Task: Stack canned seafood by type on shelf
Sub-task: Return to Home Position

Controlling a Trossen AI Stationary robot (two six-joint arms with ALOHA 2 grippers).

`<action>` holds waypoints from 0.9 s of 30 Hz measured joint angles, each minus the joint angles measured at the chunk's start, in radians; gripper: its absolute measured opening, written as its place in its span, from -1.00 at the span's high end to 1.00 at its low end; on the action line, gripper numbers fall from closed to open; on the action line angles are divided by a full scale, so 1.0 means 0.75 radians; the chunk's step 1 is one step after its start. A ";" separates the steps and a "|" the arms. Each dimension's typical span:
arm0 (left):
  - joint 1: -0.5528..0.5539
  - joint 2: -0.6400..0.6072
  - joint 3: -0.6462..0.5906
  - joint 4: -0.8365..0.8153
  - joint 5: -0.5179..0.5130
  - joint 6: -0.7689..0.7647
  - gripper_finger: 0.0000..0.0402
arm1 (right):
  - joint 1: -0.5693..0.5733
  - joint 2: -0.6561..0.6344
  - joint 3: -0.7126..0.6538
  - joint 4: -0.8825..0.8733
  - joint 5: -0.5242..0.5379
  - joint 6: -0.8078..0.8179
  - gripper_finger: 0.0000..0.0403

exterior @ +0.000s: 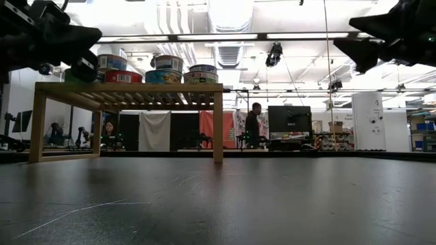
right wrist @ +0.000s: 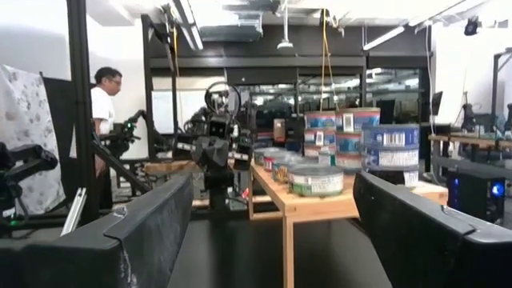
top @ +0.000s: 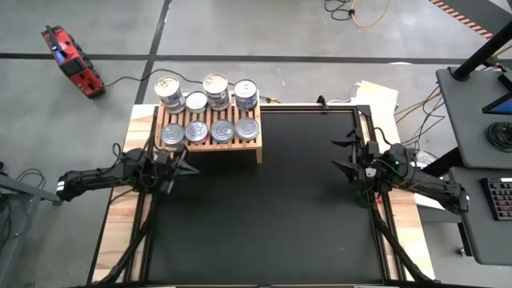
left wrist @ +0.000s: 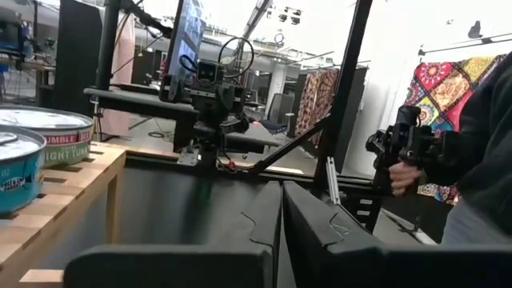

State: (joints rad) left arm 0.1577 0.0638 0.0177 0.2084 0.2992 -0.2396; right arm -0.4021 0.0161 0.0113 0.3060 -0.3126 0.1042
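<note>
Black tabletop (top: pixel 264 216): cans (top: pixel 221 130) stacked on shelf (top: pixel 232 147); left gripper (top: pixel 186 168) pressed together near shelf; right gripper (top: pixel 346 156) spread, opposite side.

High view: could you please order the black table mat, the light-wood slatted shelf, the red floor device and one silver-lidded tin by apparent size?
Largest to smallest:
1. black table mat
2. light-wood slatted shelf
3. red floor device
4. silver-lidded tin
The floor device sits farther from the camera.

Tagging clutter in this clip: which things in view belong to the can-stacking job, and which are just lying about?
Job: canned seafood, on the shelf; left end effector, shut; right end effector, open.
Lying about, all off the table: red device; pale sheets; keyboard.
</note>
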 joint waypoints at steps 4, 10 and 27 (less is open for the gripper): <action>0.000 0.011 0.000 0.000 -0.001 -0.006 1.00 | 0.000 0.001 0.000 -0.031 0.000 0.000 -0.68; 0.000 0.019 0.000 0.000 -0.001 -0.007 1.00 | 0.000 0.009 0.000 -0.030 0.000 -0.002 -0.64; 0.000 0.019 0.000 0.000 -0.002 -0.007 1.00 | 0.089 -0.020 -0.001 -0.047 -0.001 -0.013 -0.49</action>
State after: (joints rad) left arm 0.1577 0.0780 0.0177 0.2081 0.2977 -0.2452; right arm -0.3351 0.0013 0.0105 0.2709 -0.3134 0.0943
